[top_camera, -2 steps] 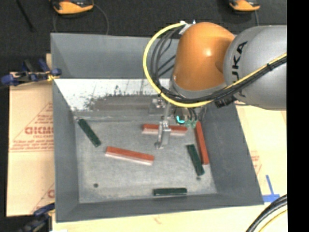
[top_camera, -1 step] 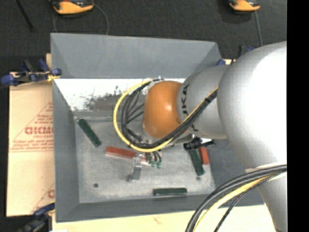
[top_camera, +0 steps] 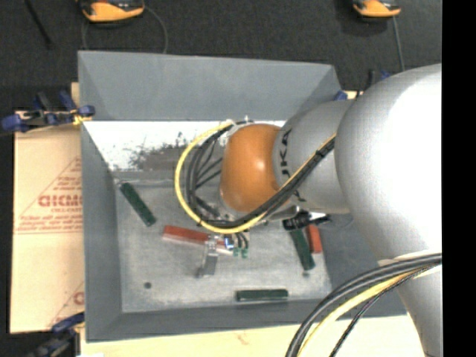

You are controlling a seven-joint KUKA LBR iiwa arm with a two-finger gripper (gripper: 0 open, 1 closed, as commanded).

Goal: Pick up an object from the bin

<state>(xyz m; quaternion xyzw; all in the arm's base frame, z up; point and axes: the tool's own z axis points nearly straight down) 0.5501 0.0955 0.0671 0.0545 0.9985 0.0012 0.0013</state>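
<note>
**Item: red flat strip, bin middle (risk notes for the pick)**

Object: a red flat strip (top_camera: 184, 235), lying flush on the floor of the grey bin (top_camera: 100, 222), about mid-floor, slightly slanted.

Jaws: low over the floor at the strip's right part. Whether they stand apart or together cannot be told, as the wrist hides them. Nothing can be seen held.

Near neighbours: a dark green bar (top_camera: 302, 248) with a short red piece (top_camera: 315, 238) touching its side, both partly under the arm. A second green bar (top_camera: 138, 203) lies well apart towards the left wall, and a third (top_camera: 262, 295) along the near wall.

Robot parts overhead: the orange cover (top_camera: 249, 166) and a yellow cable loop (top_camera: 181, 171).

Hazards, as judged:
- The strip lies flat, so there is little edge to take. The jaws may close on bare floor or skid the strip away.
- The jaws sit at its right part (not its middle), so a closing here would likely pinch only that part, and the strip could pivot and drop on the lift.
- The arm's bulk might nudge the green bar beneath it.
</note>
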